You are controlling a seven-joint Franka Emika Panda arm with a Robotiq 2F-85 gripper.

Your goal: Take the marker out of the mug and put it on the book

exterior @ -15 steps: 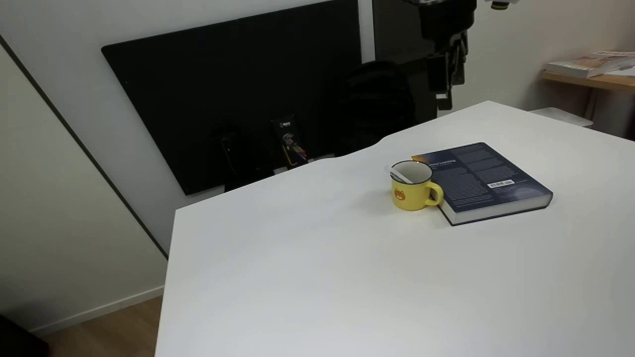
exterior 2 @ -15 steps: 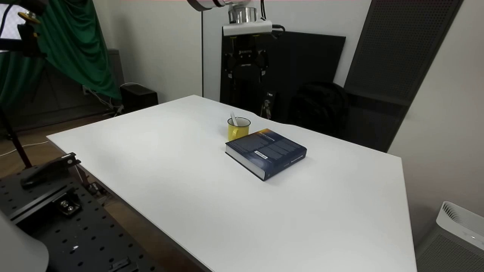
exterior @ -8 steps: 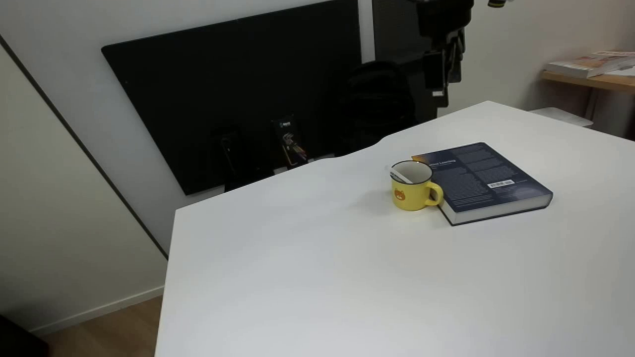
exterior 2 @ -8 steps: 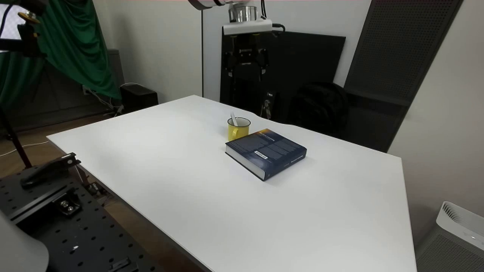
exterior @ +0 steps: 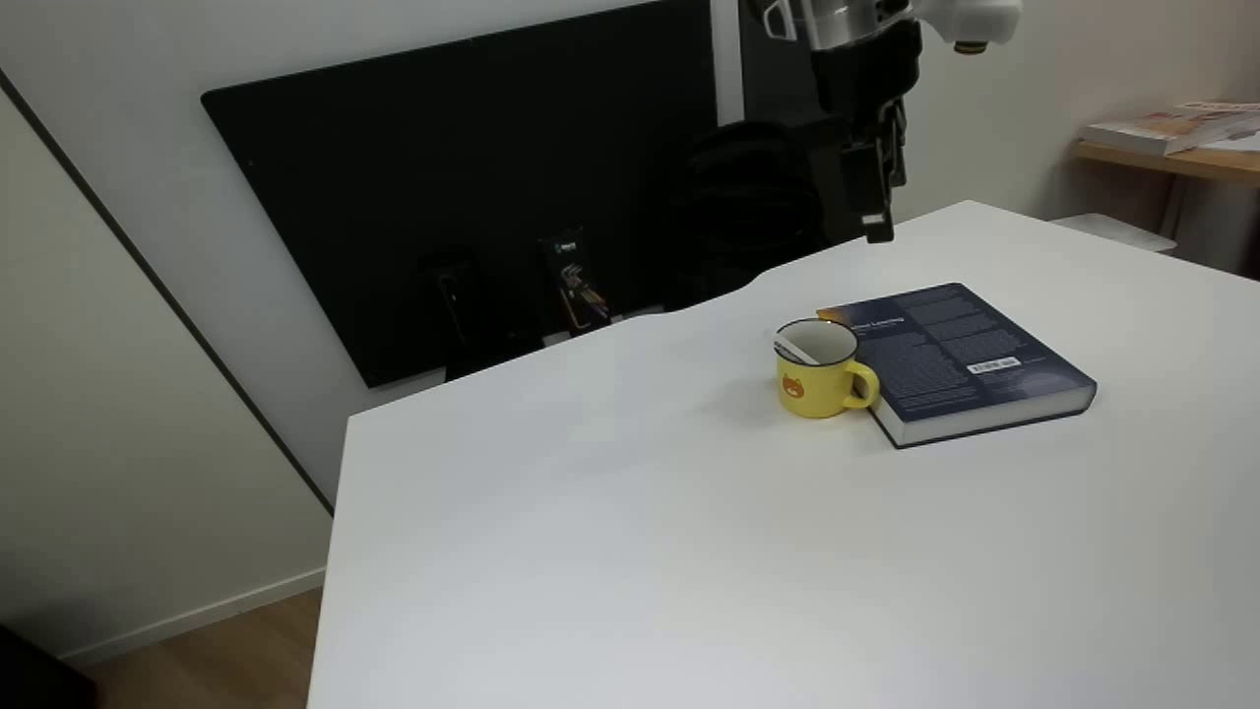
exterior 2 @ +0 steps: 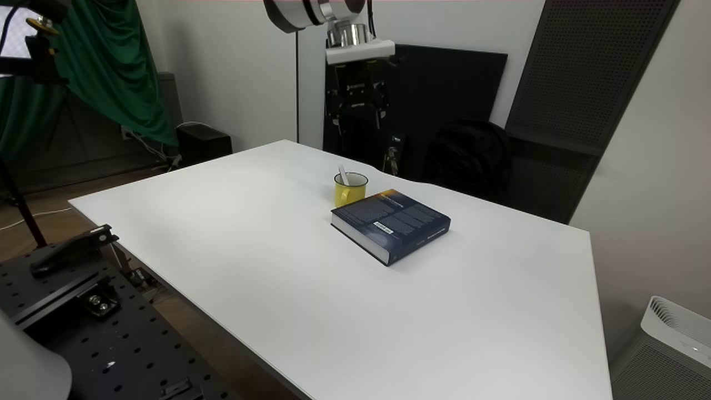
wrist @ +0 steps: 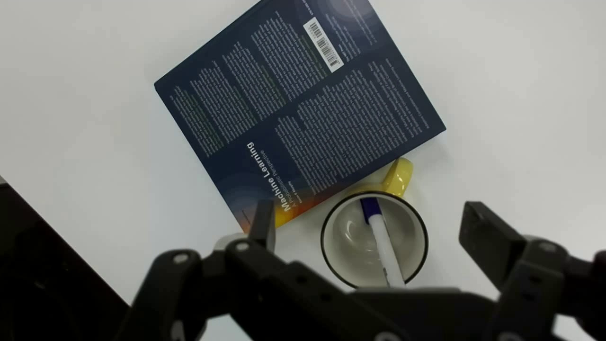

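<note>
My end effector was spread; below, the marker needed pinching by its raised end, clear of the mug.

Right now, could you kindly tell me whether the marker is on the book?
No, the marker leans in the mug, beside the book.

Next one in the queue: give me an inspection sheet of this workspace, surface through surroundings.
Surface: white tabletop, one edge partly curved.
Marker: leaning inside the yellow mug, purple end inside, white end past the rim.
Mug: upright beside the Machine Learning book, handle towards it; contact unclear.
Book: lying flat, barcode side up.
Clutter: black backpack beyond the tabletop.
Gripper: open, above tabletop height, holding nothing.
Cables: black cable above the gripper; white cable on the floor.
Surroundings: green curtain, black panel, air purifier.
</note>
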